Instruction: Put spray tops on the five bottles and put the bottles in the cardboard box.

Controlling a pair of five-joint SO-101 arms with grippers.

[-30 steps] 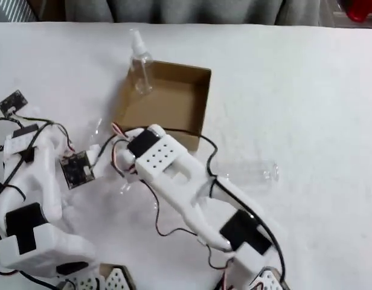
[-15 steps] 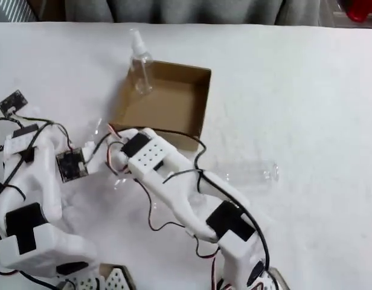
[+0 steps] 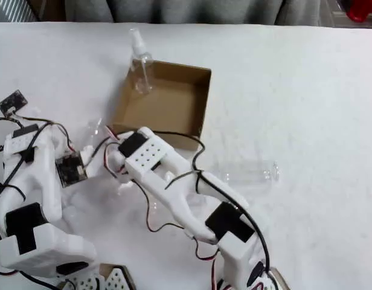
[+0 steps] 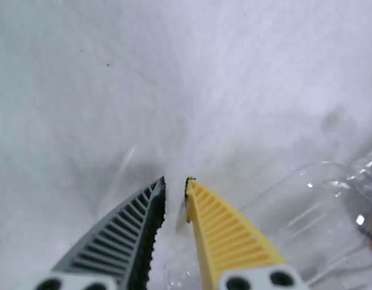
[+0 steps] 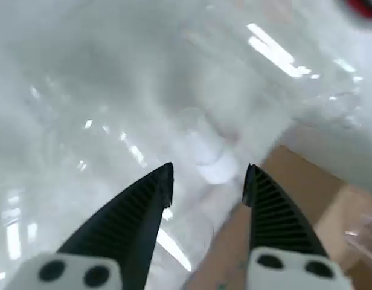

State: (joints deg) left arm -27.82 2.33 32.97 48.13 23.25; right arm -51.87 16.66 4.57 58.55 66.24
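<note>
- Cardboard box point(image 3: 174, 112): stands open-topped on the white table point(image 3: 295, 90), beyond the two arms. Its brown floor is bare across the middle.
- Capped bottle point(image 3: 141, 69): upright at the far left corner of the box, spray top fitted. Its base appears to sit just inside that corner, but this cannot be confirmed.
- Lying bottle point(image 3: 249, 172): clear, on its side on the table, to the right of the right arm and well apart from the box.
- Clear bottle point(image 3: 95, 128): on the table near the box's near left corner, between the two wrists.
- Left gripper point(image 4: 176, 184): low over the table with only a narrow gap between the jaw tips. Nothing identifiable sits between them. The clear bottle point(image 4: 313, 223) lies just beside the yellow finger.
- Right gripper point(image 5: 208, 175): jaws moderately apart and holding nothing. A white spray top lies just beyond the gap. A wall of the box point(image 5: 301, 181) is close to one finger.
</note>
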